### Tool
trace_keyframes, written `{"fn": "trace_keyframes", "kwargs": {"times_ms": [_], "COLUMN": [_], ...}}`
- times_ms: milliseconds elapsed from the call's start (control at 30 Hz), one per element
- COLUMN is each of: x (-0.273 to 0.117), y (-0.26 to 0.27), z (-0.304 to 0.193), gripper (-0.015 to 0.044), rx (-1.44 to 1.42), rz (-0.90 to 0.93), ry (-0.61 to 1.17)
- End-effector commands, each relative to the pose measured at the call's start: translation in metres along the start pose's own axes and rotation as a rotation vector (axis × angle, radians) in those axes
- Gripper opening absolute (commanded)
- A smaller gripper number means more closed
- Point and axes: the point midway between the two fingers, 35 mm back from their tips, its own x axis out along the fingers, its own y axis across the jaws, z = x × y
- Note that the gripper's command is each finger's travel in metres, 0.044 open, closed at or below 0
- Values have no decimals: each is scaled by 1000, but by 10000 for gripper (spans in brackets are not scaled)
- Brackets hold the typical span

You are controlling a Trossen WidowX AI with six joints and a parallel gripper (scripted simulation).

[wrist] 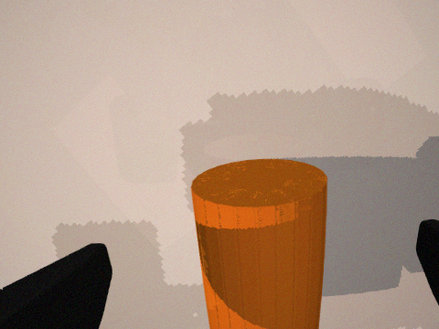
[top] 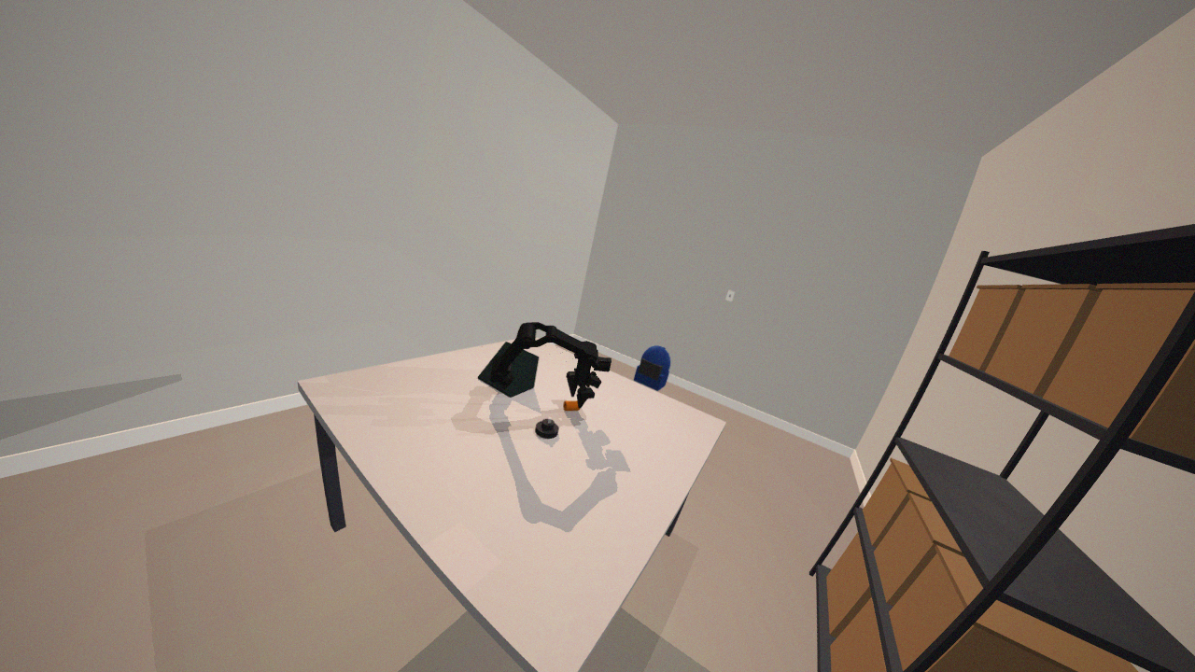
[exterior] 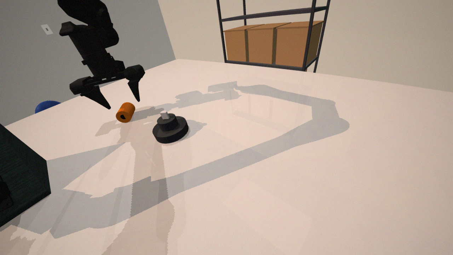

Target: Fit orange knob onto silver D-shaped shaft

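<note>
The orange knob [top: 569,406] [exterior: 126,111] [wrist: 261,265] lies on its side on the table. Its dark hole faces the exterior view, and its plain, closed end shows in the wrist view. My gripper [top: 576,400] [exterior: 124,105] [wrist: 267,252] is open and empty, pointing down just above the knob. Its fingertips stand wide apart, one to each side of the knob in the wrist view, with gaps on both sides. The black round pedestal [top: 547,431] [exterior: 170,136] stands close by, with the silver shaft [exterior: 164,114] bare and upright. Neither shows in the wrist view.
The dark green arm base [top: 522,375] [exterior: 28,164] stands on the pale table [top: 451,493] [exterior: 348,190]. A blue object [top: 653,366] is beyond the table's edge. A shelf rack with brown boxes [top: 1048,351] [exterior: 291,44] stands away from the table. Arm shadows cross the tabletop.
</note>
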Motion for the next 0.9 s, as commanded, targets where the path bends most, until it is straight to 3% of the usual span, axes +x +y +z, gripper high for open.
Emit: {"fn": "trace_keyframes", "kwargs": {"times_ms": [0, 467, 700, 867], "x": [8, 28, 28, 28], "y": [0, 1, 1, 1], "z": [0, -1, -1, -1], "gripper": [440, 440, 256, 240], "rx": [-7, -7, -7, -7], "rz": [-4, -5, -5, -5], "ry": [2, 3, 3, 3]}}
